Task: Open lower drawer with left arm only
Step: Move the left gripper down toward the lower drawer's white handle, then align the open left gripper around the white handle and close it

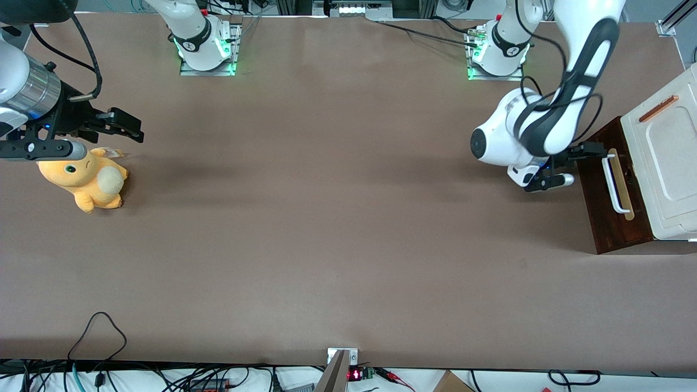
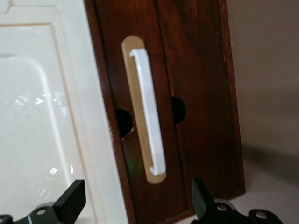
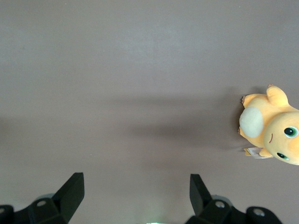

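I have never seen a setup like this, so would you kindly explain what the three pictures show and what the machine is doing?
These are two robot arms bolted to a brown table. The front view looks down on the whole table. The other two pictures come from cameras on each arm's wrist. The left arm has its gripper right by the white bar handle of the upper drawer, whose dark wood front sits under a cream-white cabinet top. In its wrist view the fingers stand open with the handle ahead; nothing is held. An orange plush toy lies toward the parked arm's end.
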Robot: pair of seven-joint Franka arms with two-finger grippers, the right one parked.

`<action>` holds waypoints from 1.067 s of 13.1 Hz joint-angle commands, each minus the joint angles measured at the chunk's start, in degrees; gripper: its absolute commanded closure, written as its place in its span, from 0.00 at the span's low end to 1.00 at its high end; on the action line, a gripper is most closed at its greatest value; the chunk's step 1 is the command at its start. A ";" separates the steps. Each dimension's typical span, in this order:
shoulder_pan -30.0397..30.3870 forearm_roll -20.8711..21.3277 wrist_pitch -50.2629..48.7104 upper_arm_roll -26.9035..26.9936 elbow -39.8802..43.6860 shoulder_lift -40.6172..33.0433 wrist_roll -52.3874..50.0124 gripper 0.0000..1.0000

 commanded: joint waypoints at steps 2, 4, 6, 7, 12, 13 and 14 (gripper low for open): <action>-0.02 8.78 -0.10 4.34 1.19 4.69 -1.61 0.01; -0.02 10.30 1.83 6.37 2.24 5.49 -1.00 0.01; -0.02 10.74 1.92 6.55 2.51 6.28 -1.00 0.02; -0.02 10.83 1.93 6.64 2.68 6.80 -1.00 0.08; 0.07 12.15 2.97 7.51 2.77 7.51 -1.00 0.30; 0.07 12.76 3.07 8.21 2.68 7.60 -0.91 0.30; 0.07 13.20 3.33 8.48 2.77 7.60 -0.91 0.30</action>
